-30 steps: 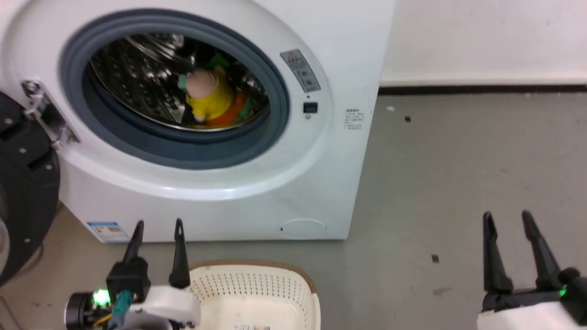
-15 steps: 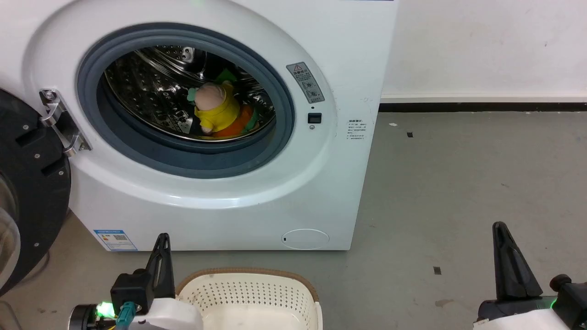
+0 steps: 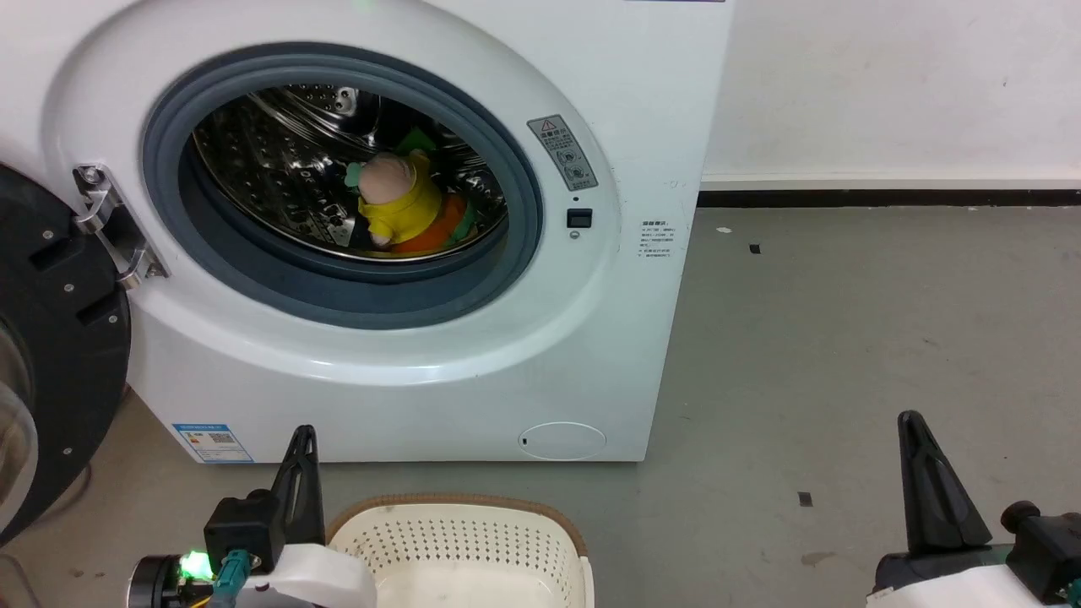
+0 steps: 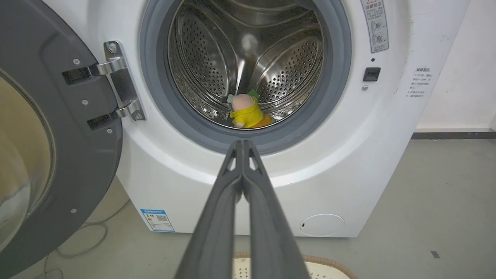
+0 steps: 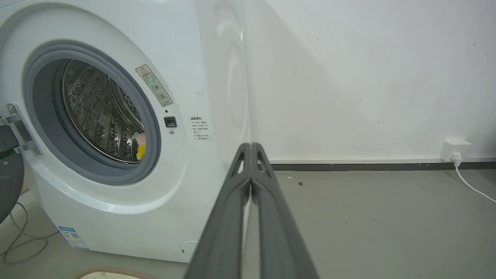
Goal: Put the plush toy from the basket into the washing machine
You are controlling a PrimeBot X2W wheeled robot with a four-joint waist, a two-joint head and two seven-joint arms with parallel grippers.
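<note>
Status: one plush toy (image 3: 395, 201) inside one washing machine (image 3: 405, 363).
I count one toy lying in the drum (image 3: 270, 169), upper left of frame, and one basket (image 3: 460, 540) at bottom centre. The left end effector (image 3: 302, 435) at lower left and the right end effector (image 3: 910, 420) at lower right each have their fingers pressed together, gripping nothing.

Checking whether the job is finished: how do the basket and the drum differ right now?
The drum is shiny steel, while the basket is cream plastic with a brown woven-look rim. The drum holds the plush toy, while the part of the basket's inside that is in view is bare. The drum opens sideways and the basket opens upward. Both have perforated walls.
</note>
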